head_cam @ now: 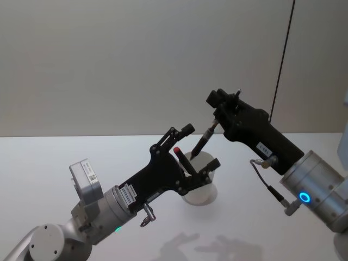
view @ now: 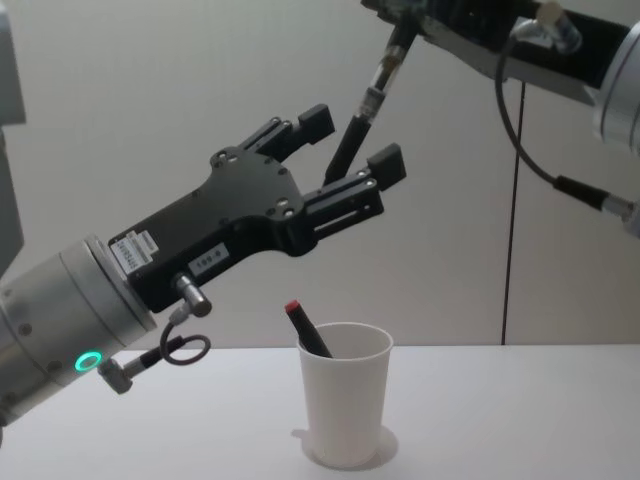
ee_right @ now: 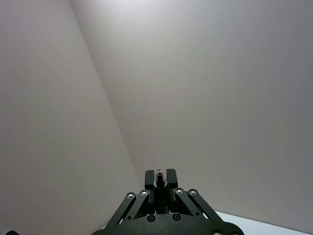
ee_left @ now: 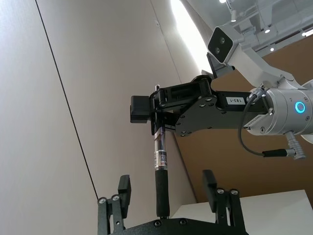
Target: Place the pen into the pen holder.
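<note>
A dark pen [view: 352, 128] hangs tilted high above the table, and my right gripper [view: 400, 28] is shut on its upper end. My left gripper [view: 352, 140] is open, its fingers [view: 385, 162] standing on either side of the pen's lower grip part. In the left wrist view the pen [ee_left: 160, 176] runs down from the right gripper [ee_left: 157, 122] between the left fingers [ee_left: 209, 182]. The pen holder [view: 345, 405], a white paper cup, stands on the table below. In the head view the pen [head_cam: 200, 144] points down toward the pen holder [head_cam: 204, 190].
Another pen with a red end [view: 306, 330] leans inside the cup. The white table [view: 520, 420] spreads around the cup. A plain wall with a dark vertical seam [view: 510, 230] stands behind.
</note>
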